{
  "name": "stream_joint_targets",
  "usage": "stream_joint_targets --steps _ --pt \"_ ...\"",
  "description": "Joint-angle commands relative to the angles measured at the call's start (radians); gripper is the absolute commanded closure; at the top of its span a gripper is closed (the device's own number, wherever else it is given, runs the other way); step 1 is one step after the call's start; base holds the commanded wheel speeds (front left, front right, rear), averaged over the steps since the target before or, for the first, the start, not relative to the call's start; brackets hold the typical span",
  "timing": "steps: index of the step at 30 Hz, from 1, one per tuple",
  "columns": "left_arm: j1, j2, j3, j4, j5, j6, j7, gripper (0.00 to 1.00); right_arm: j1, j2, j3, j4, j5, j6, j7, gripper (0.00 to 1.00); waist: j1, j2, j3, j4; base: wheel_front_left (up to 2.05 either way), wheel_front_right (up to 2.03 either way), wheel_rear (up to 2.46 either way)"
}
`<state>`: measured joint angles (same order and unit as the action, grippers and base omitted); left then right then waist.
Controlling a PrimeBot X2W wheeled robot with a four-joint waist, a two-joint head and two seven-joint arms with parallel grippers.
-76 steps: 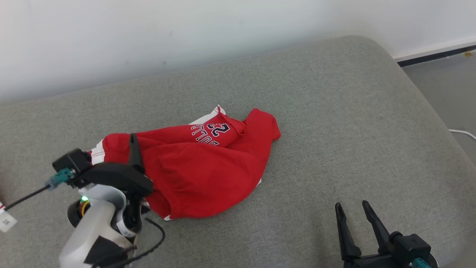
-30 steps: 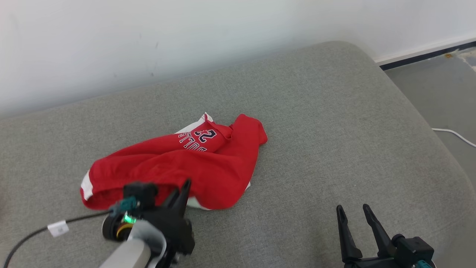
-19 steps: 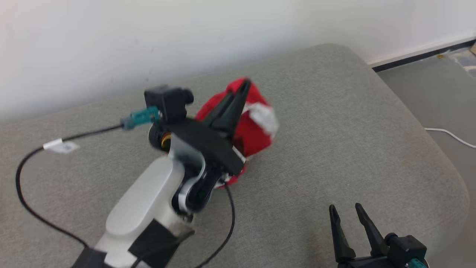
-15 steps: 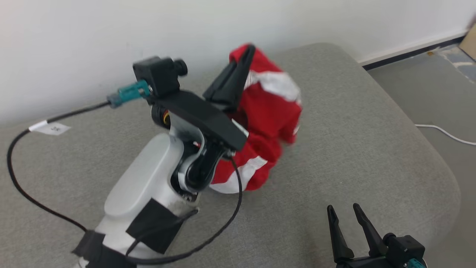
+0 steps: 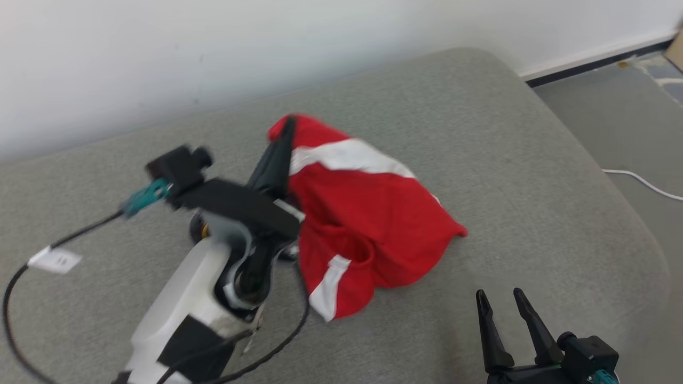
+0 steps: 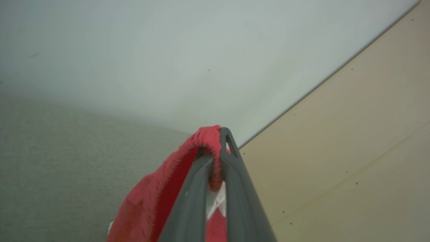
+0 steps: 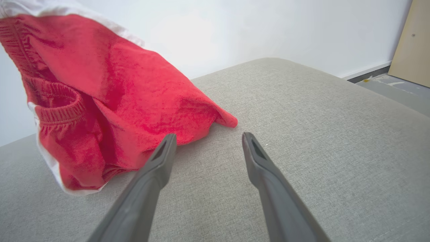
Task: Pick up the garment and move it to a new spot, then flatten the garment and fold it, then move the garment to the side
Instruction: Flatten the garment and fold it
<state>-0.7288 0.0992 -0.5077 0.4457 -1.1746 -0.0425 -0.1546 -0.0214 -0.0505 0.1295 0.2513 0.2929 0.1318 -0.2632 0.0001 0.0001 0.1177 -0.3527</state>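
Note:
The garment (image 5: 368, 213) is a red pair of shorts with white side stripes, hanging from its top edge and draping down onto the grey cushion (image 5: 512, 160). My left gripper (image 5: 288, 125) is shut on that top edge, raised above the cushion. In the left wrist view the red hem (image 6: 205, 141) is pinched between the fingertips of the left gripper (image 6: 220, 134). My right gripper (image 5: 499, 297) stands open at the lower right, low over the cushion, apart from the cloth. In the right wrist view the garment (image 7: 100, 97) hangs left of and beyond the open right gripper (image 7: 208, 137).
A white wall (image 5: 213, 48) runs behind the cushion. The cushion's rounded right edge drops to a grey floor (image 5: 629, 112) with a white cable (image 5: 640, 184). A pale wooden panel (image 6: 352, 151) stands by the wall. A black cable (image 5: 21, 282) trails from the left wrist.
My left gripper, shut low on the garment a second ago, has lifted it off the cushion and carried it right. The cloth now hangs spread with its lower part touching down. The right gripper stayed put.

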Motion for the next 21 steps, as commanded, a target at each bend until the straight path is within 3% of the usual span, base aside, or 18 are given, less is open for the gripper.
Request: stream_joint_targets --steps 1,9,21 --pt "0.043 0.021 0.017 0.003 -0.014 0.005 -0.015 1.00 0.003 0.000 -0.001 -0.001 -0.007 -0.002 -0.002 0.00 -0.0001 -0.0001 0.019 0.054 0.00 0.00 0.00" --pt "0.226 0.095 0.097 0.043 -0.058 0.029 -0.063 1.00 -0.011 0.000 0.013 -0.001 -0.027 -0.002 -0.002 0.00 -0.0001 -0.0001 0.020 0.140 0.00 0.00 0.00" --pt "0.346 0.149 0.137 0.057 -0.103 0.056 -0.042 1.00 -0.014 0.000 0.011 0.000 -0.038 -0.002 -0.002 0.00 -0.0001 -0.0001 0.033 0.158 0.00 0.00 0.00"
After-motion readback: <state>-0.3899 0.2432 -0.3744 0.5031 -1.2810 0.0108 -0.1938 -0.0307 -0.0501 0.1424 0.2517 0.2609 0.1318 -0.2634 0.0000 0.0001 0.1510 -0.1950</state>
